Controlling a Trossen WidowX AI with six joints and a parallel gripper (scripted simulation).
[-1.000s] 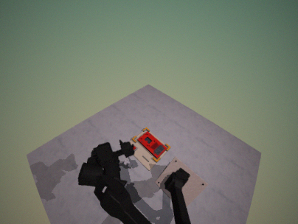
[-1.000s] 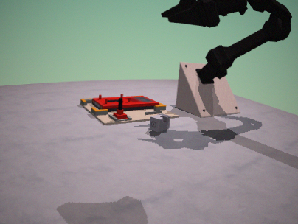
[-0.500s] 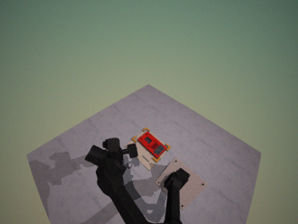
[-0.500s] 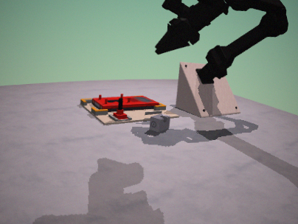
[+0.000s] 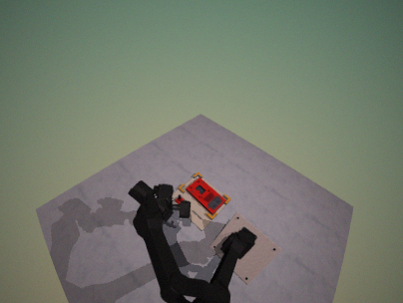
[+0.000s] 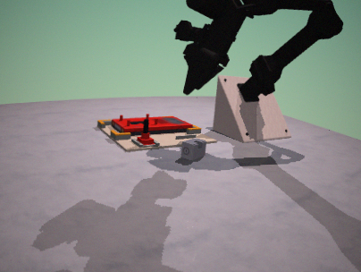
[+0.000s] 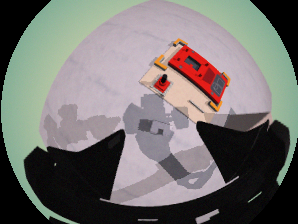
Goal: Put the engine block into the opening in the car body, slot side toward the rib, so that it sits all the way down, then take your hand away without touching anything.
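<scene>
The grey engine block (image 6: 193,151) (image 7: 157,123) stands on the table in front of the cream board, with a dark notch in its top. The red car body (image 5: 211,190) (image 6: 154,119) (image 7: 195,75) lies on the board between yellow corner brackets. Its dark opening (image 5: 201,189) (image 7: 192,62) is at the end away from the grille and looks empty; the rib cannot be made out. My gripper (image 5: 175,200) (image 6: 187,92) (image 7: 161,129) is open and empty, pointing down high above the engine block, which shows between the fingertips in the wrist view.
A red piece with an upright black lever (image 6: 146,136) (image 7: 162,84) stands on the cream board (image 6: 167,142) (image 7: 182,102), beside the car body. A pale wedge-shaped stand (image 5: 261,254) (image 6: 228,114) bears the arm's base. The arm's shadows fall across the table (image 6: 112,179).
</scene>
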